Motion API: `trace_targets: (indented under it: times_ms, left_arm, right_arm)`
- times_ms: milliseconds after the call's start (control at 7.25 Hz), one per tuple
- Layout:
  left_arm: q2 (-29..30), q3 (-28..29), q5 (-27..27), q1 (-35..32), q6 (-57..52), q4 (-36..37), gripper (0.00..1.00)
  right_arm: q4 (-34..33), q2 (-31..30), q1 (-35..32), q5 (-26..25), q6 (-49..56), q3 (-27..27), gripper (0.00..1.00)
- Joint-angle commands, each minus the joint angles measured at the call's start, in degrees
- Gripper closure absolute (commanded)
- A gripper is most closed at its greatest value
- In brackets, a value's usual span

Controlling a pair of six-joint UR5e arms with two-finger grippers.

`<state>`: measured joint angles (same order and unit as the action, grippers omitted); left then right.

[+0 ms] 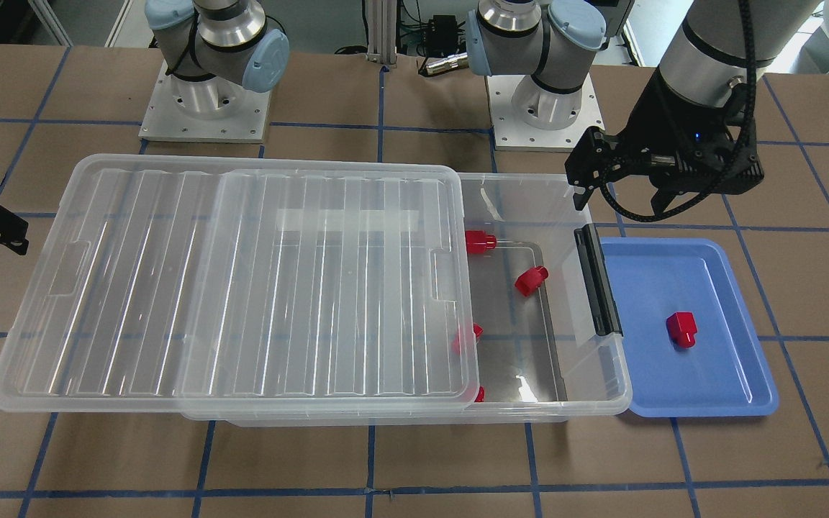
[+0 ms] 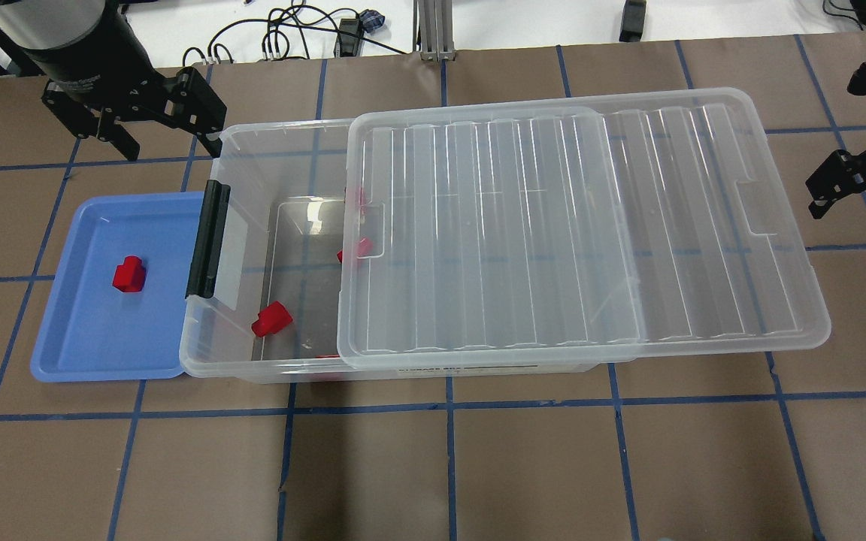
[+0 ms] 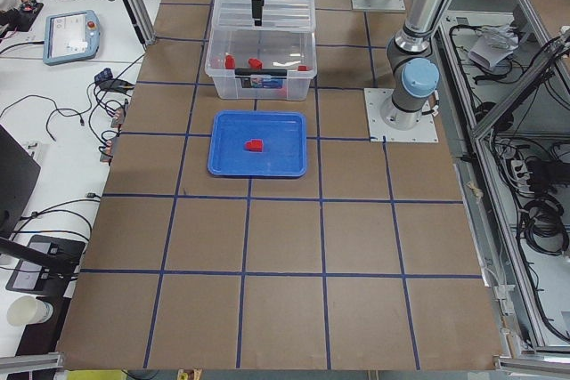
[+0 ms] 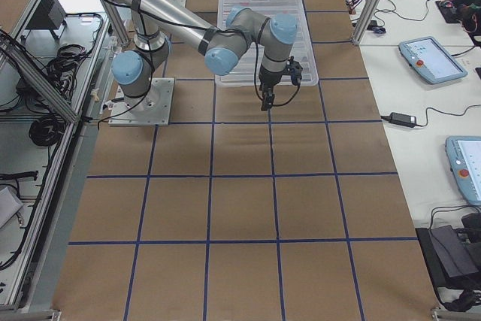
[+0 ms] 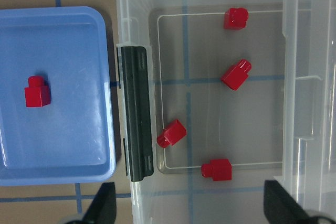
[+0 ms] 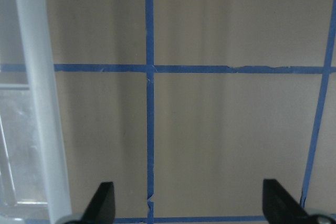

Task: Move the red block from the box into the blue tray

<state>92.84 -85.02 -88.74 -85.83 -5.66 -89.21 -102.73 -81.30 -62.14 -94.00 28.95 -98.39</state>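
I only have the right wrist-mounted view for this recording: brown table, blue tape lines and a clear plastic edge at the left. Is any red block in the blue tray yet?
Observer: Yes. The left wrist-mounted view shows one small red plastic block lying in the shallow blue plastic tray.
Operator: How many remain to move?
Observer: Four more red blocks lie on the floor of the large clear plastic box, at the end by its black latch.
Operator: And the other arm?
Observer: The left gripper hangs open, holding nothing, above the box's latch end.
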Motion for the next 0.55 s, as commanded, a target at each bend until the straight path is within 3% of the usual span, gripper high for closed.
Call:
trace_targets:
  times_ms: [0, 414]
  left_arm:
    - [-0.38, -2.16, 0.14, -0.13, -0.05, 2.81, 0.0]
    - [-0.12, -1.12, 0.05, -0.3, 0.21, 2.64, 0.0]
  right_arm:
    - [0.42, 0.35, -0.52, 1.62, -0.21, -0.13, 0.0]
    - [0.6, 0.52, -2.19, 1.71, -0.04, -0.57, 0.0]
